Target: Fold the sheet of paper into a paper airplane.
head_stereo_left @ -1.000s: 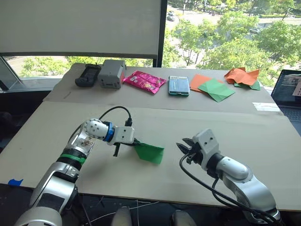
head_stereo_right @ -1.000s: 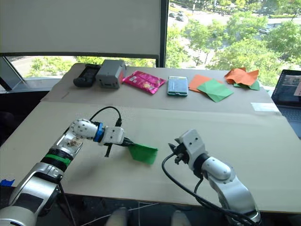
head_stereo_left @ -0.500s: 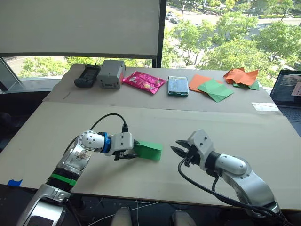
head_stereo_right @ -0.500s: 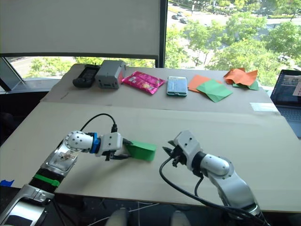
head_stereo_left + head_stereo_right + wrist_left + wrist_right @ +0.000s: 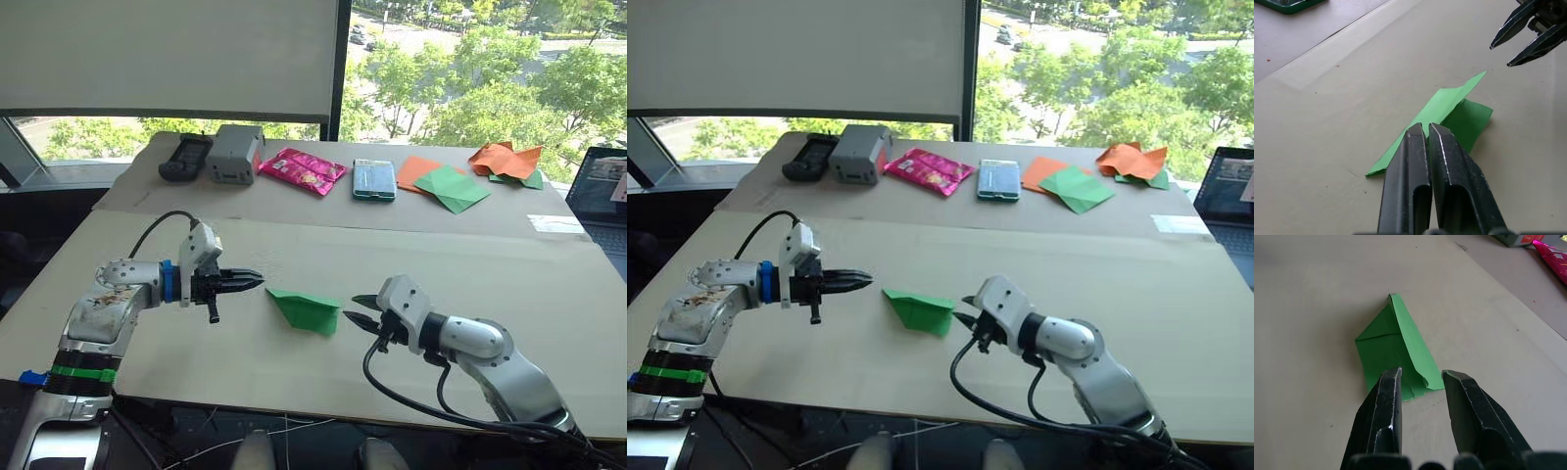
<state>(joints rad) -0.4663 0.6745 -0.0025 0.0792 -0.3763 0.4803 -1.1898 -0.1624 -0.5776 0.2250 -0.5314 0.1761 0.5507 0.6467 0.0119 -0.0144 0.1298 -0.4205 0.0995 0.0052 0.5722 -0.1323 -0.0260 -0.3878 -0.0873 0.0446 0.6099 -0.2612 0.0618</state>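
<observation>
Silver arms, black cables, black fingers (image 5: 240, 280)

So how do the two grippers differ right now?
The left gripper is shut, its fingers pressed together; the right gripper is open. The left sits back from the paper airplane's pointed end with a gap; the right is close at its blunt end. Both hold nothing and point at it.

Bare beige tabletop (image 5: 294, 245) surrounds the folded bright green paper airplane (image 5: 306, 309) on its near and far sides. The left gripper (image 5: 253, 280), fingers pressed together, flanks it across a gap; the right gripper (image 5: 355, 310), fingers parted, sits just beside its other edge.
</observation>
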